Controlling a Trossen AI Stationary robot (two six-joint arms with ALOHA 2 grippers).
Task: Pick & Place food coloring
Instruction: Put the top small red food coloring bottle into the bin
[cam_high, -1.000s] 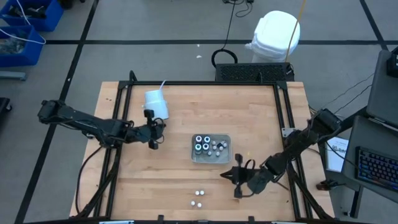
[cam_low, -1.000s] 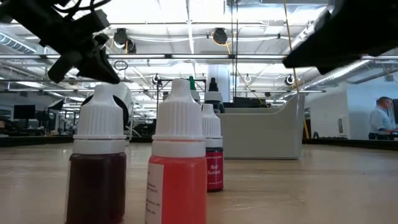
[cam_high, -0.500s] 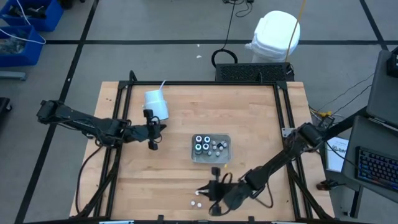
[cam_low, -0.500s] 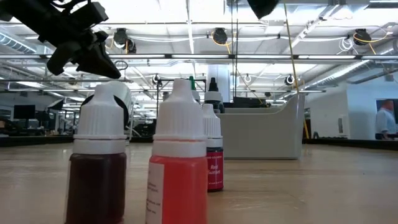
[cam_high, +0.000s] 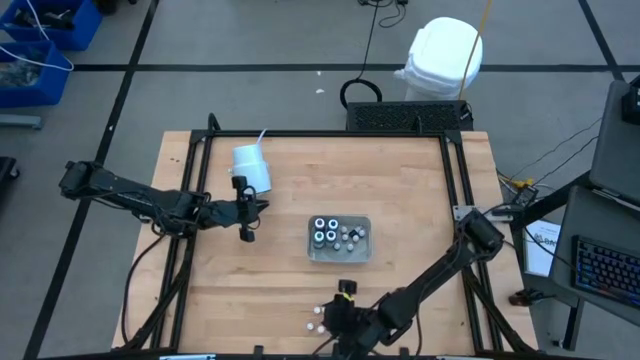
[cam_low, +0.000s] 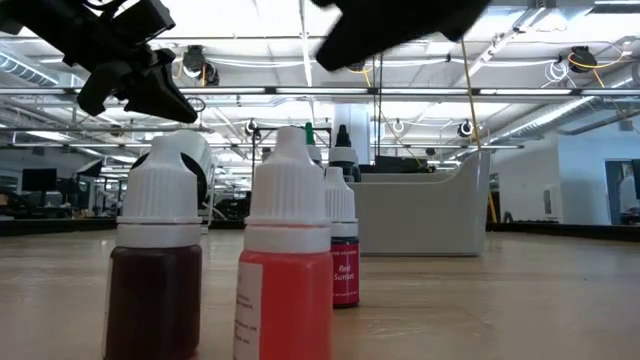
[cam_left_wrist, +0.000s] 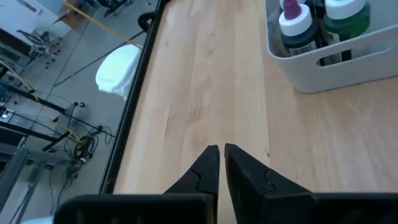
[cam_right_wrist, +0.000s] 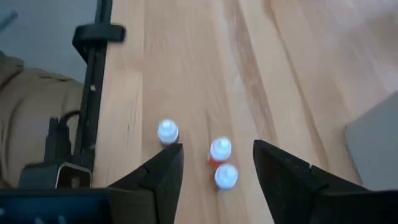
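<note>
Four small white-capped food coloring bottles (cam_right_wrist: 221, 149) stand upright on the wood near the table's near edge; in the low view I see a dark brown one (cam_low: 155, 270), a red-orange one (cam_low: 285, 280) and a smaller red one (cam_low: 343, 265). My right gripper (cam_right_wrist: 217, 148) hovers open above them (cam_high: 318, 310), its fingers on either side of two bottles and clear of them. More food coloring bottles stand in the grey tray (cam_high: 340, 239) at mid-table. My left gripper (cam_left_wrist: 219, 152) is shut and hangs over bare wood left of the tray (cam_left_wrist: 323, 74).
A white cup with a straw (cam_high: 251, 166) lies at the far left of the table, beside the left arm. Black frame rails (cam_high: 190, 200) run along the table's edges. A white bin (cam_high: 445, 55) stands beyond the far edge. Bare wood lies between the tray and the four bottles.
My right gripper has swung from the table's right side toward the left along the near edge and now hangs over the four small bottles. The bottles and the tray have stayed where they were.
</note>
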